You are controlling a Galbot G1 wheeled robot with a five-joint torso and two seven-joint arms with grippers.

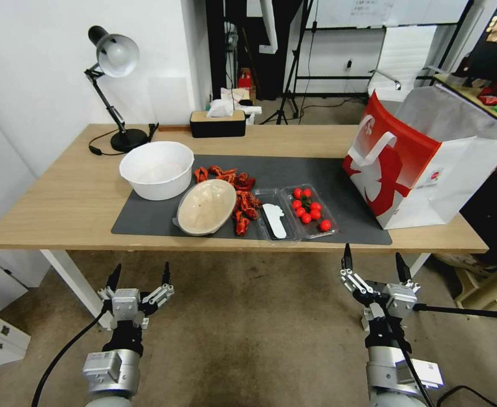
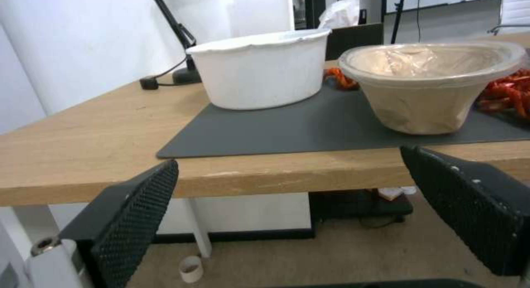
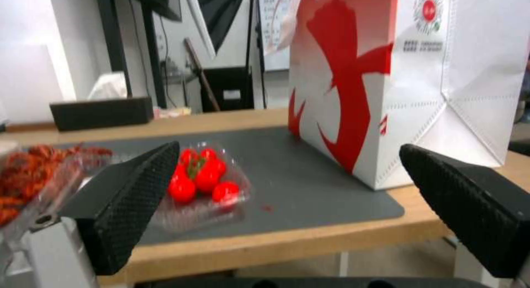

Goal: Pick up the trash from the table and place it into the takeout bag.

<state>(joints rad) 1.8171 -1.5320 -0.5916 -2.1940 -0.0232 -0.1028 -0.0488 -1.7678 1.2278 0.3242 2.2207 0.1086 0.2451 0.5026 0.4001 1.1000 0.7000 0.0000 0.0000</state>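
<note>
Two grippers hang below the near edge of the table [image 1: 62, 198], the left gripper [image 1: 139, 275] and the right gripper [image 1: 374, 262], each with fingers spread wide and holding nothing. A dark grey mat [image 1: 316, 175] covers the middle of the light wood top. On it sit a white bowl [image 1: 156, 168], a beige bowl [image 1: 206, 207], red food scraps [image 1: 243, 195] and a clear tray [image 1: 296, 213] with small tomatoes. The takeout bag [image 1: 423, 164] stands open at the right end. A desk lamp [image 1: 113, 85] and a tissue box [image 1: 217, 121] stand along the far edge, with tripod stands on the floor behind.
</note>
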